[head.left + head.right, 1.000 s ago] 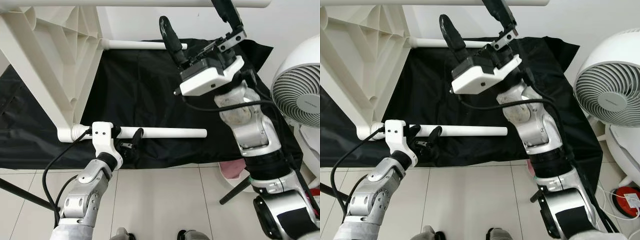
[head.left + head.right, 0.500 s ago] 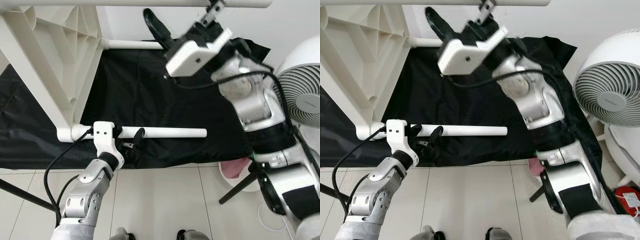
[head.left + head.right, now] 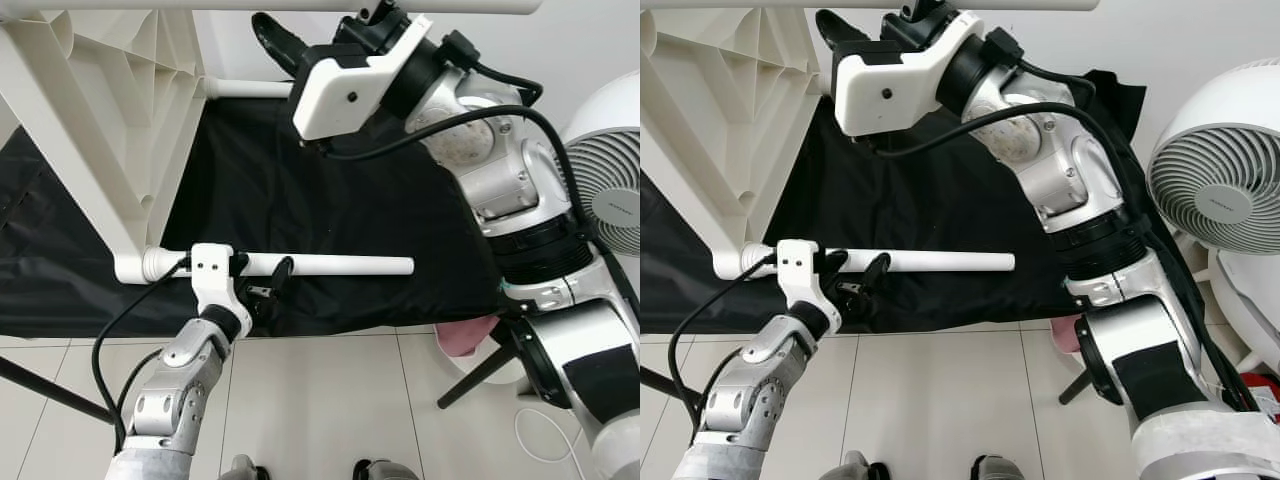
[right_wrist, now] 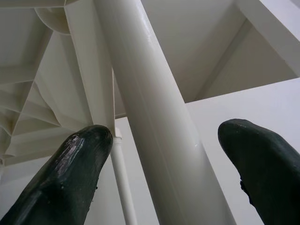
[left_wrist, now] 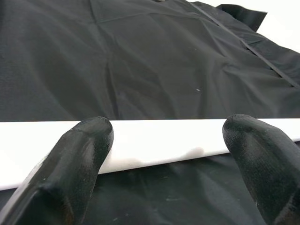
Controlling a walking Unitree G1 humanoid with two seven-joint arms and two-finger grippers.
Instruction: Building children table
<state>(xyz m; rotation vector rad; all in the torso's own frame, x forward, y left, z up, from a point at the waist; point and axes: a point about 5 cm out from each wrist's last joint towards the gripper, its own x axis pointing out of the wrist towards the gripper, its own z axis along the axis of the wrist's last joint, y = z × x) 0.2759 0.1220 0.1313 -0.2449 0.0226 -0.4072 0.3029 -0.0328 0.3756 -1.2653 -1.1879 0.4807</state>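
Since the earlier frames, right gripper (image 3: 330, 22) has swung left and up across the black cloth (image 3: 330, 190), from the upper middle toward the upper table leg (image 4: 154, 140). Its wrist view shows that leg between the spread fingers (image 4: 70, 178), not clamped.

Left gripper (image 5: 168, 154) position unchanged: near left, at the lower table leg (image 3: 340, 266), close to the socket end. Fingers spread either side of the leg; contact cannot be confirmed, no pinch evident.

Table top (image 3: 90, 120) lies on its side at far left, ribbed underside facing right, with legs projecting horizontally to the right over the cloth. A white fan (image 3: 605, 190) stands at far right.

Assessment: parts appear to be moulded plastic, so light and stiff, with a smooth, glossy surface likely to slip under rubber pads. Legs are round and may roll in a loose grip. Recommended hold: mid-leg, fingers square across the tube, pressing axially toward the socket.
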